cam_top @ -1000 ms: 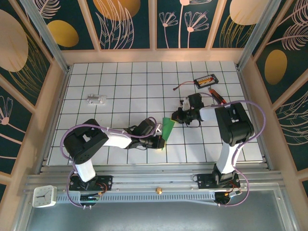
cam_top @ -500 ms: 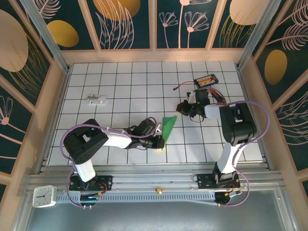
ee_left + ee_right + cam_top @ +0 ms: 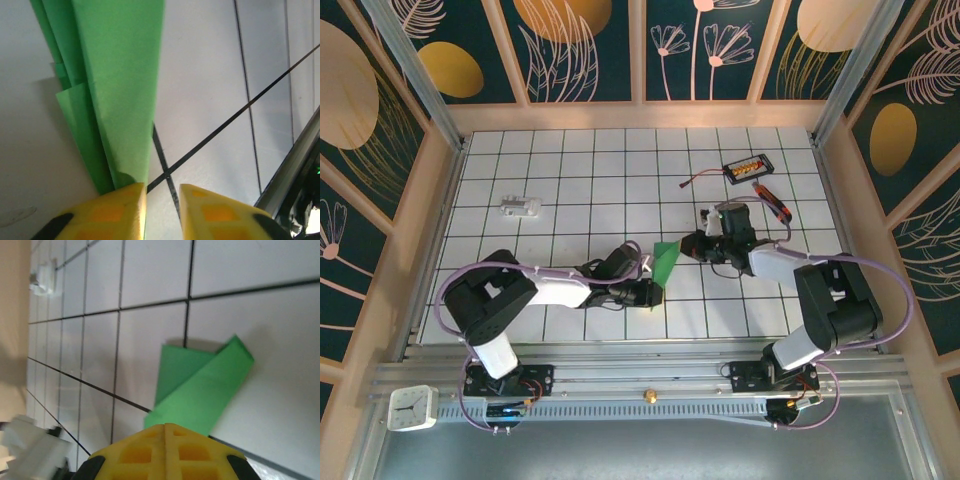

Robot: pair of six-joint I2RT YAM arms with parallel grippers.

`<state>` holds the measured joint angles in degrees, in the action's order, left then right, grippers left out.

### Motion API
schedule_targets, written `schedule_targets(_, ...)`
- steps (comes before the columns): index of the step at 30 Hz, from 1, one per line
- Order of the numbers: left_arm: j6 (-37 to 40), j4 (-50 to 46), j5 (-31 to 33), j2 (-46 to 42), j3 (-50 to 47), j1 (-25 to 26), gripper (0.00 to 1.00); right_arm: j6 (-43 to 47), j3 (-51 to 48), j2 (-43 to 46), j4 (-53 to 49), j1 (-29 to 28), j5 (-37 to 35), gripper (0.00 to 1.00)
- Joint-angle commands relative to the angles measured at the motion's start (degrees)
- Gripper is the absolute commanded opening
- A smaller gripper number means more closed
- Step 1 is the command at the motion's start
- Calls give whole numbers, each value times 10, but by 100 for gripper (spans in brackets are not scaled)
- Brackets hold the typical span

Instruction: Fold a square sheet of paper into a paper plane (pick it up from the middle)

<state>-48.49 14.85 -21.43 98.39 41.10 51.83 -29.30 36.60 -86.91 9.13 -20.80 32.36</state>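
Paper (image 3: pixel 120 90) fills much of what my left wrist sees: thin, matte, bright green, folded into a long narrow strip with sharp creases and several layers. The layers step out along its left side, and a shorter flap with a slanted edge pokes out there. The strip's long axis runs from the tip of my left fingers (image 3: pixel 162 212) up and away to the top left of that view. Those fingers are yellow blocks with orange-tinted recesses, and they stand slightly apart. The gap between them shows bare white tile and a crossing of black grid lines. The paper's near end meets the inner corner of the left-hand block and keeps to that side of the gap.

From above, the paper (image 3: pixel 666 263) lies on the tiled worktop (image 3: pixel 570 180) between my two arms. Its long axis runs roughly near to far, with the far end leaning right. My left fingers (image 3: pixel 650 291) sit at its near end, and my right fingers (image 3: pixel 692 245) are just beside its far corner.

On the right wrist camera the paper (image 3: pixel 200 385) is a slanted band with a second layer showing under it, pointing up and right away from my right fingers (image 3: pixel 165 440). These are pressed together. The paper's near edge lies right at their tips, and I cannot tell whether it touches them.
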Motion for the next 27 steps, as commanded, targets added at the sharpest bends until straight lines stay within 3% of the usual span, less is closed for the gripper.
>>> schedule_targets(1, -30, 16, 18, -52, -12, -4, 35, -5, -18, 26, -12, -8, -26, 1)
schedule_targets(9, -60, 48, 100, -165, -102, -63, 44, -38, -26, 51, -18, -96, -142, 11)
schedule_targets(14, -50, 26, 54, -106, -60, -78, 40, -48, 15, 31, -71, -159, -265, 25)
schedule_targets(17, -51, 46, 21, -73, -47, -77, 27, -51, 33, 31, -105, -191, -331, 26)
schedule_targets(20, -66, 88, -13, -64, -52, -72, 10, -34, 23, 41, -78, -190, -310, 16)
schedule_targets(22, -79, 124, -30, -63, -59, -61, 3, -12, 23, 30, -52, -171, -248, 11)
schedule_targets(27, -102, 175, -59, -18, -40, -34, 0, -2, 20, -15, 1, -123, -125, 3)
